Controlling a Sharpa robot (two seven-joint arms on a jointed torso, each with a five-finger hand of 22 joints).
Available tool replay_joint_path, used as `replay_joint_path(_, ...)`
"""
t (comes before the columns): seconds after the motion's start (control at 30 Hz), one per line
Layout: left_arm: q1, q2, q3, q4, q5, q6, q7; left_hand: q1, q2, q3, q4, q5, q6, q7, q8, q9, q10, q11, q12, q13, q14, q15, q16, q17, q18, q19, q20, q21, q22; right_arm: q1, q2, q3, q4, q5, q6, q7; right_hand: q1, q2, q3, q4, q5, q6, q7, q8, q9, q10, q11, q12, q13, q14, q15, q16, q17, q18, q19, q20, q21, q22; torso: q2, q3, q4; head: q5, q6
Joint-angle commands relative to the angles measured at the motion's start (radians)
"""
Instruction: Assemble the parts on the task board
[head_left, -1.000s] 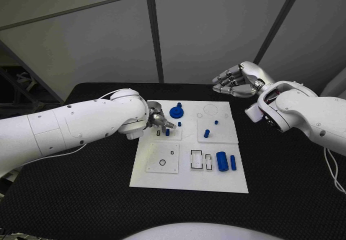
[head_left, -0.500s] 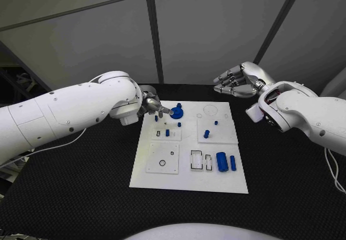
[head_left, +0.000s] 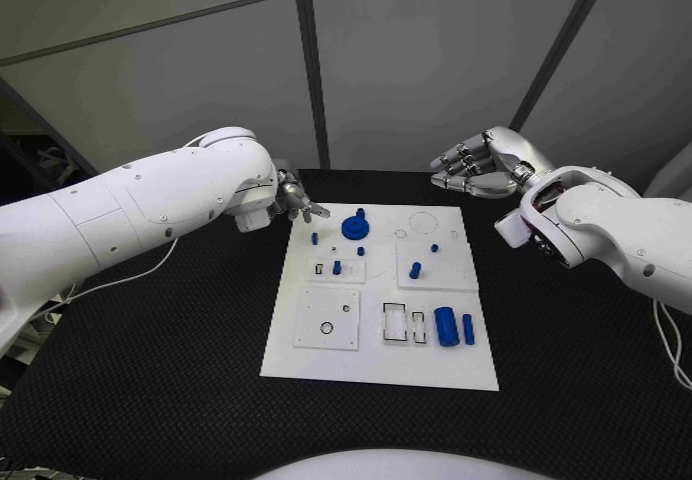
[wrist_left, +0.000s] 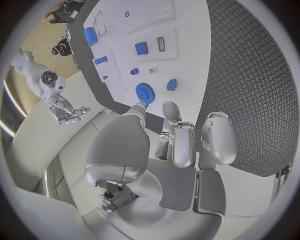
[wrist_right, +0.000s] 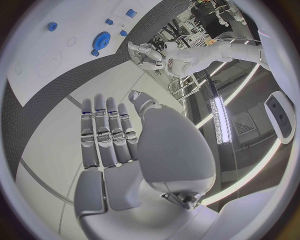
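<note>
A: Start from the left. Where is the left hand (head_left: 299, 205) relative to the white board (head_left: 381, 360)?

B: Just off the board's far left corner, over the black desk (head_left: 159, 330). Its fingers are nearly closed and I see nothing in them, so it is empty.

A: And the nearest part?

B: The blue gear (head_left: 355, 227), the round toothed piece near the board's far edge. It lies just beside that hand, toward the board's middle. I judge the left hand much the nearer of the two for it.

A: Its axis?

B: It lies flat with a small knob standing up from it, so a reach from above seems to suit.

A: Count the blue parts on the board.

B: One gear. Four small pegs that I can make out: one (head_left: 315, 238) at the left, one (head_left: 336, 267) in a slot, one (head_left: 414, 269) right of middle, one tiny (head_left: 433, 245). Two larger pieces (head_left: 446, 326) lie side by side at the near right, long axes running toward the robot. Smaller bits are hard to tell.

A: The right hand (head_left: 479, 166)?

B: Beyond the board's far right corner, raised, fingers loosely curled, holding nothing.
</note>
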Motion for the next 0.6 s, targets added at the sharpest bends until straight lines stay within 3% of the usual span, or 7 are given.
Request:
replay_joint_path(0.03,0.002,0.015,-0.005,-0.032,0.001,0.050,0.018,0.014,0.002,-0.019,0.008,-0.008,0.014,0.001,-0.016,-0.017,-0.007,0.005,-0.002,-0.007,0.055,0.009,-0.006,0.093,0.017,-0.002,0.005,-0.006,0.000,0.002,0.002,0.001,0.001,0.004,-0.004,0.007,-0.006,-0.003,-0.005,0.000,0.006,0.000,0.006,-0.004,0.001,0.001,0.005,-0.007,-0.002,-0.002,0.006,-0.006,-0.002,0.011,0.000,0.004,-0.005,-0.002,0.000,-0.0009,0.0014,0.000,-0.003)
replay_joint_path(0.33,0.001,0.058,-0.017,-0.102,-0.015,0.075,0.025,0.018,0.008,-0.037,0.021,-0.018,0.024,0.001,-0.027,-0.031,-0.007,0.005,0.003,-0.011,0.055,0.010,-0.004,0.095,0.017,-0.001,0.006,-0.005,0.003,0.002,0.007,0.001,-0.001,0.004,-0.002,0.008,-0.005,-0.002,-0.005,-0.001,0.006,0.000,0.006,-0.004,0.001,0.000,0.005,-0.007,-0.002,-0.002,0.007,-0.007,-0.002,0.012,0.000,0.004,-0.006,-0.003,-0.001,-0.0006,0.0004,0.005,-0.005)
replay_joint_path(0.6,-0.001,0.076,-0.025,-0.120,-0.019,0.086,0.029,0.021,0.009,-0.041,0.023,-0.021,0.028,0.001,-0.029,-0.034,-0.006,0.004,0.005,-0.011,0.055,0.010,-0.003,0.096,0.016,0.001,0.006,-0.003,0.005,0.002,0.009,0.001,-0.002,0.004,-0.002,0.008,-0.005,-0.002,-0.005,-0.001,0.006,0.000,0.006,-0.004,0.001,0.000,0.005,-0.007,-0.002,-0.002,0.007,-0.007,-0.002,0.012,0.000,0.004,-0.006,-0.003,0.000,-0.0002,0.0010,0.004,-0.005)
